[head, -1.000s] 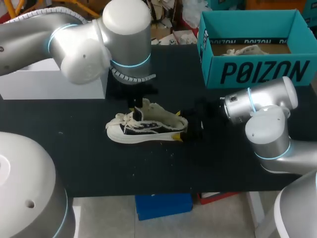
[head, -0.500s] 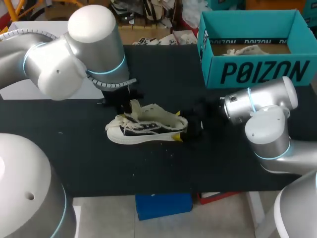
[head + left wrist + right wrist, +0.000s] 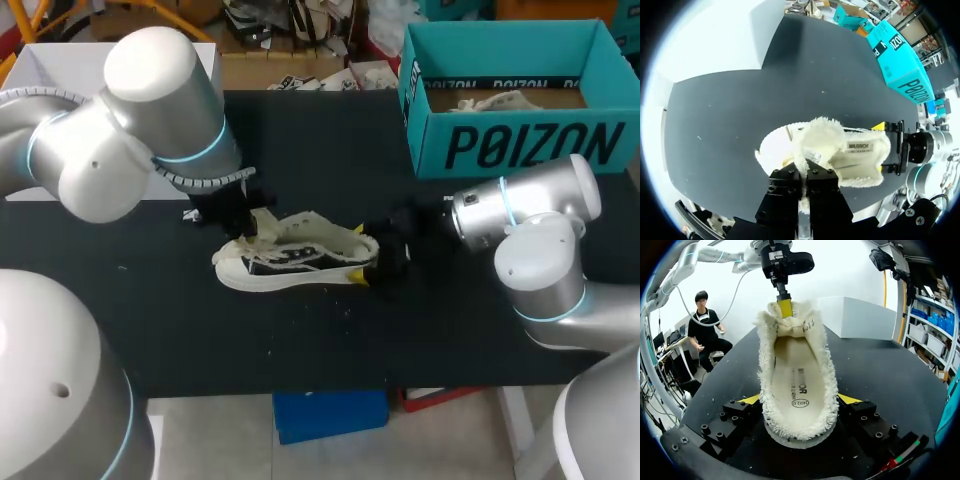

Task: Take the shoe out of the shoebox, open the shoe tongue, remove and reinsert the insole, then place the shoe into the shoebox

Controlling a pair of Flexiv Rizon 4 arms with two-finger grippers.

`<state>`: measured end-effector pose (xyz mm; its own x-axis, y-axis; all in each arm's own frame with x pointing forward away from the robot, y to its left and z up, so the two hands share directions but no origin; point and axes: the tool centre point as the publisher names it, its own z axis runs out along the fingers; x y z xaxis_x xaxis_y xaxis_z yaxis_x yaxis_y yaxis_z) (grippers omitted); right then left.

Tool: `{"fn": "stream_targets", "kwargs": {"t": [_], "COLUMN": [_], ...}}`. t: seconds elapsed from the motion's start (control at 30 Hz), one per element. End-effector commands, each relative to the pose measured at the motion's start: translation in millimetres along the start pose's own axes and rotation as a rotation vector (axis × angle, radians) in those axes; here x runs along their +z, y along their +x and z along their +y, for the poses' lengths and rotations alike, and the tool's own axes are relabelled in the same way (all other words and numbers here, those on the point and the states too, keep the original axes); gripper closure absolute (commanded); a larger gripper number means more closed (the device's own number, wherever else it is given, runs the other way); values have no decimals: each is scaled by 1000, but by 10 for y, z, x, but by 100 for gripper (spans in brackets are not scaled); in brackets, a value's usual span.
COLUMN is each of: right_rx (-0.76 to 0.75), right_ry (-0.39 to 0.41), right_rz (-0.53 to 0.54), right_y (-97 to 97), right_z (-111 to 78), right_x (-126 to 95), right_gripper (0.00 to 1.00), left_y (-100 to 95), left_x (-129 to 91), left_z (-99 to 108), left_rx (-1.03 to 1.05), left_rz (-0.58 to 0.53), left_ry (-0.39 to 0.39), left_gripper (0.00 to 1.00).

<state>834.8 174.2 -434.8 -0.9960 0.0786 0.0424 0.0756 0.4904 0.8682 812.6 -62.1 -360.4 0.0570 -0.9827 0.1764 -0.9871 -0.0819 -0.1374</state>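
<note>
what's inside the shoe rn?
The insole lies flat inside the shoe, with fleece lining around it. Its toe end is hidden under the tongue, which the left gripper pinches.

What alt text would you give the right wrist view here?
A fleece-lined shoe, seen heel-first, is clamped at its sides by the right gripper, its insole in place. At the far end the left gripper pinches the tongue from above.

Black matte table (image 3: 330, 330), white box (image 3: 725, 35) at its far left corner, even bright light
</note>
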Motion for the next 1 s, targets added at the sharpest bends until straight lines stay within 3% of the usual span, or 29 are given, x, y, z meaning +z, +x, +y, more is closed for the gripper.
{"fn": "stream_targets", "kwargs": {"t": [0.03,0.07,0.1,0.17,0.4,0.67,0.73,0.77,0.8,0.83,1.0], "right_rx": [1,1,1,1,1,1,1,1,1,1,1], "right_ry": [2,2,2,2,2,2,2,2,2,2,2], "right_rz": [-2,-2,-2,-2,-2,-2,-2,-2,-2,-2,-2], "right_y": [0,0,0,0,0,0,0,0,0,0,0], "right_z": [-23,-23,-23,-23,-23,-23,-23,-23,-23,-23,-23], "right_x": [17,17,17,17,17,17,17,17,17,17,17], "right_gripper": [100,100,100,100,100,100,100,100,100,100,100], "left_y": [-20,-25,-20,-2,157,493,579,650,689,721,913], "left_x": [50,37,12,-43,-361,-701,-734,-748,-750,-750,-679], "left_z": [-10,-12,-17,-38,-119,-292,-310,-317,-328,-339,-361], "left_rx": [4,13,23,58,303,795,906,1001,1063,1123,1341], "left_rz": [-6,-3,5,22,167,295,292,288,289,285,292], "left_ry": [-3,-3,-8,-8,-56,-181,-211,-240,-275,-326,-446], "left_gripper": [73,60,55,0,0,0,31,28,55,98,100]}}
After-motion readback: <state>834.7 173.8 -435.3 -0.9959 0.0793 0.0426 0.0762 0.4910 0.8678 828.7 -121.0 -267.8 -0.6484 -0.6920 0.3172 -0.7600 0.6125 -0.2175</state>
